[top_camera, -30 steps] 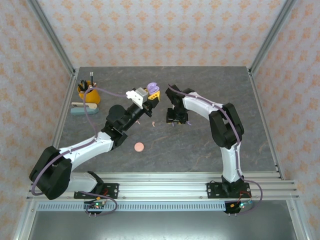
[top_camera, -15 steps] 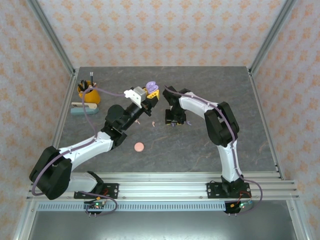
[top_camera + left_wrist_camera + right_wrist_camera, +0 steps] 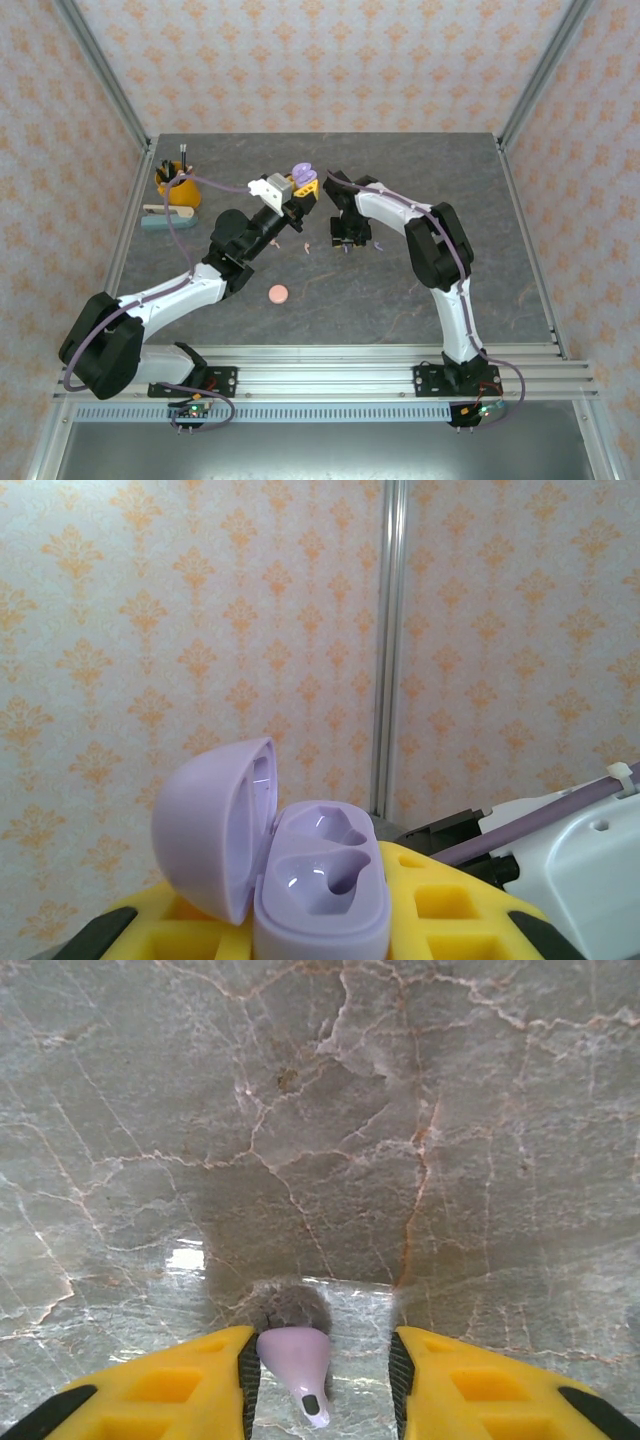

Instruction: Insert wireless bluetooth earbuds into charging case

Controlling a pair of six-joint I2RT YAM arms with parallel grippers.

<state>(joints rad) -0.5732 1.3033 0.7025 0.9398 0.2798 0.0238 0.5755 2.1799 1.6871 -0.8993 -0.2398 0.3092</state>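
At the left, the left gripper is clamped tight on the base of a lilac charging case. It holds the case clear of the grey marble table, with the lid swung open. The left wrist camera looks straight into two sockets, both empty, a detail lost in the overhead view, where the case is a lilac fleck. Overhead supplies the layout instead: a pink disc-shaped case lies nearer the bases, and the right gripper points down at the table just right of the raised case. Its wrist view finds a lilac earbud lying on the stone between partly spread fingers. The bud sits close against one pad with a gap showing at the other, so it is not yet pinched. It looks light, hard and glossy, apt to squirt out. A gentle hold across its rounded head, stem free, seems safest.
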